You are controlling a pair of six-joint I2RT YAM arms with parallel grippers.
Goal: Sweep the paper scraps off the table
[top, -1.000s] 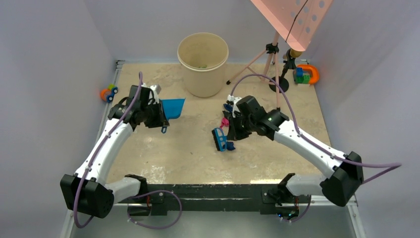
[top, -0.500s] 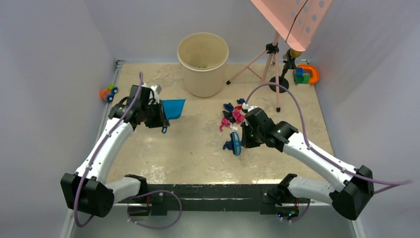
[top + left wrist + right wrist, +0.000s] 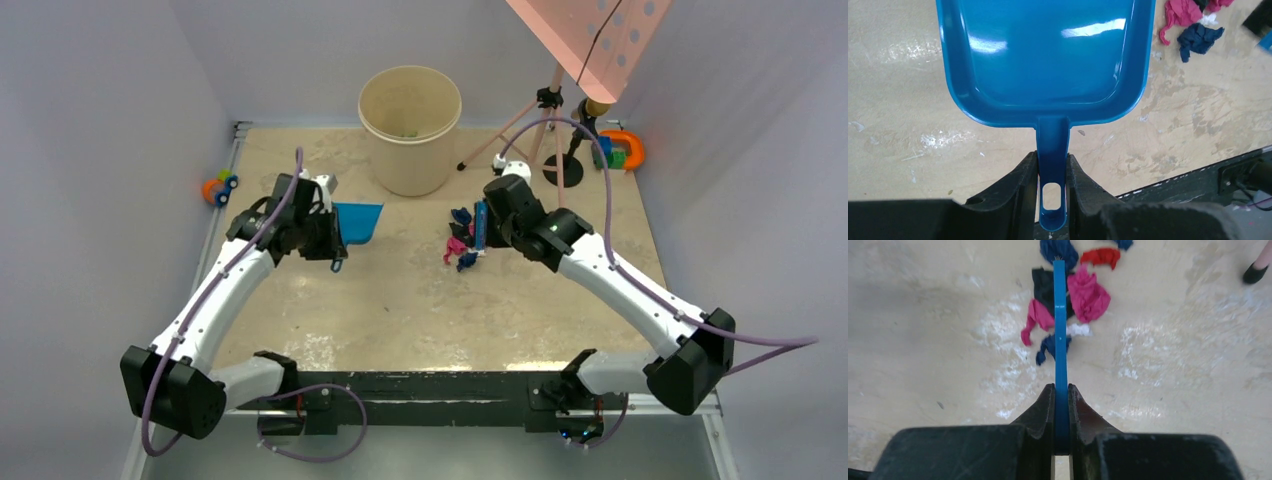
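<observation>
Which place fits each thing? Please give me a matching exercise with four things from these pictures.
Things:
1. blue plastic dustpan
2. thin blue plastic brush
3. round beige bucket
4. orange-blue toy car

Places:
a. by the left edge of the table
b. in the right pincer
c. near the table's far edge, in the middle
d. in the left pincer

Pairs: 1-d, 2-b, 3-c, 4-a.
</observation>
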